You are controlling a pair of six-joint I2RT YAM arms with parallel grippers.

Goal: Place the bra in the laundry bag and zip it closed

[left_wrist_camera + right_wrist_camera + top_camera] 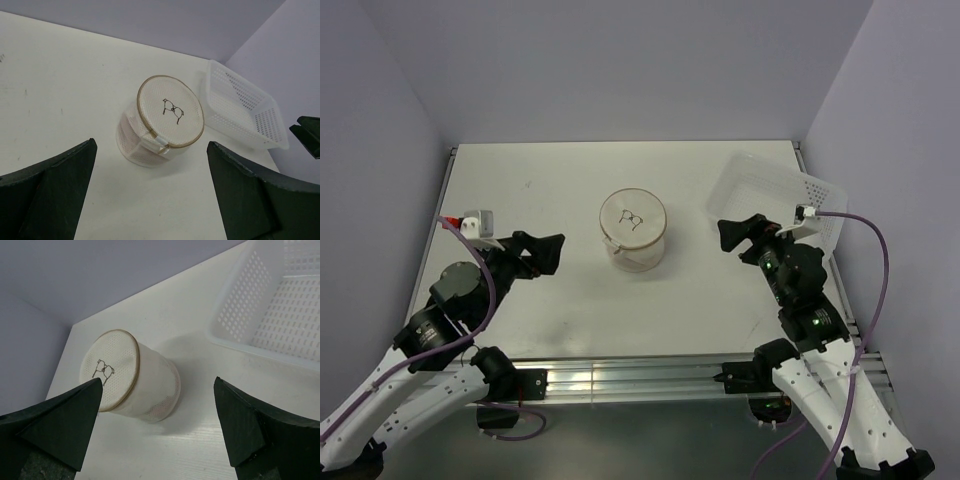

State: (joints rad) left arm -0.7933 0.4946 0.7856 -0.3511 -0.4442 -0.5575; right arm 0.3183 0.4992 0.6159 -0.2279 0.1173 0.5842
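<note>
The laundry bag (633,230) stands upright mid-table: a small whitish mesh cylinder whose flat round lid bears a dark bra outline. Its lid lies flat on the rim, and the zip tab (159,140) hangs at the front. The bag also shows in the right wrist view (131,377). No bra lies in the open; a faint pinkish tint shows through the mesh low on the bag (162,404). My left gripper (546,254) is open and empty, left of the bag and apart from it. My right gripper (735,241) is open and empty, right of the bag.
A larger clear perforated plastic bin (775,190) sits at the back right, behind my right gripper; it looks empty in the right wrist view (280,305). The walls close in on three sides of the white table (540,180).
</note>
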